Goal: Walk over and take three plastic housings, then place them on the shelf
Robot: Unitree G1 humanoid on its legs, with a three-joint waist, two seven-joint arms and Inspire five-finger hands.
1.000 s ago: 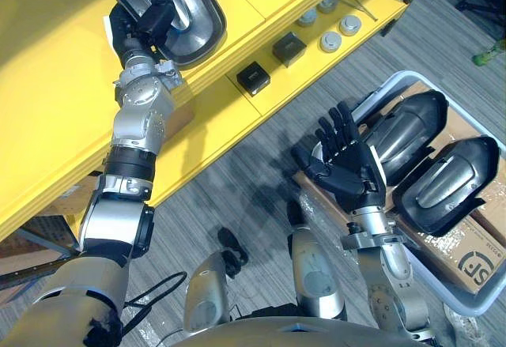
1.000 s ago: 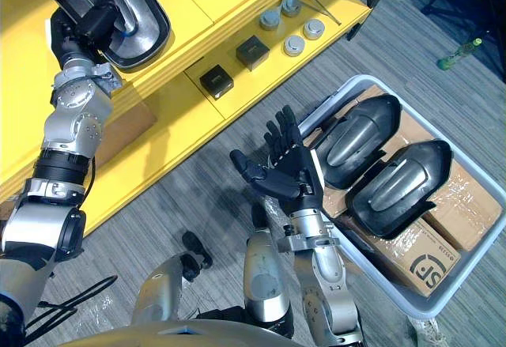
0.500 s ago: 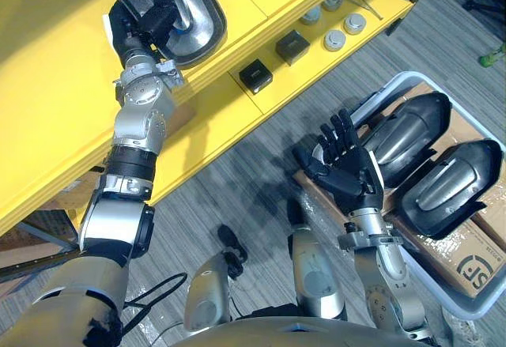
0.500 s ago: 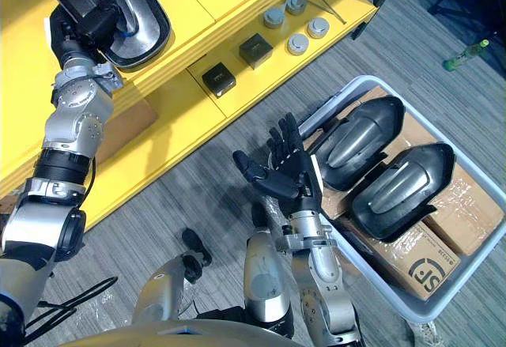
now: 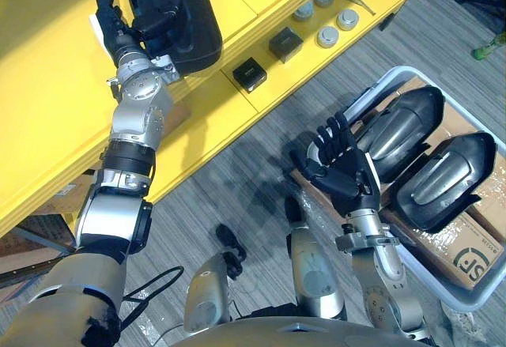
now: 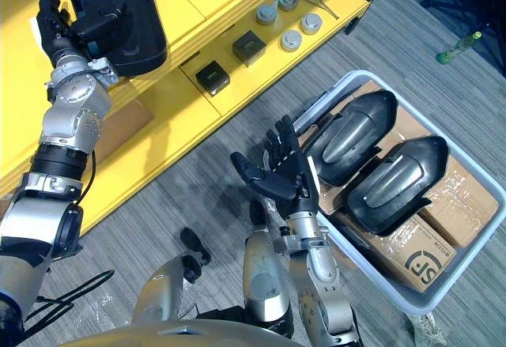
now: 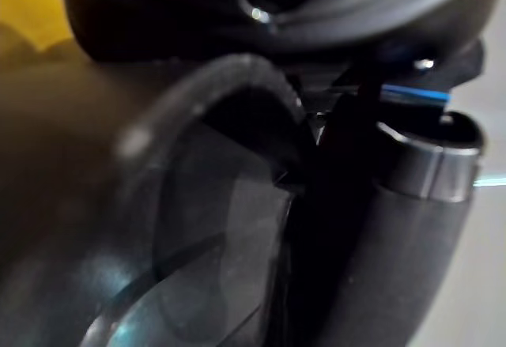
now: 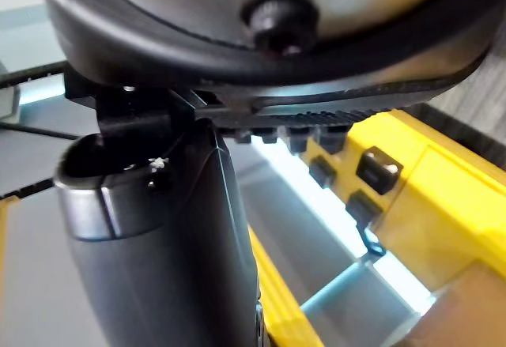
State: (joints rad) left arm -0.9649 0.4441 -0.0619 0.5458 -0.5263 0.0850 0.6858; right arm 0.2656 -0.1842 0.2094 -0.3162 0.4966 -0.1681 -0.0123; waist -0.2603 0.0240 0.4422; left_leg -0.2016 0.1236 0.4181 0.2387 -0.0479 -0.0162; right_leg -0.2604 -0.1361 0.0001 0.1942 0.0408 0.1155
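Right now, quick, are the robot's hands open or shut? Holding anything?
Left hand: open, fingers straight beside the plastic housing on the shelf, thumb against it.
Right hand: open, holding nothing.

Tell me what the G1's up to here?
The left hand is up at the yellow shelf, fingers straight, right beside a black plastic housing lying dark side up on the top level. The right hand hovers open and empty by the grey bin, where two more housings lie on cardboard boxes.
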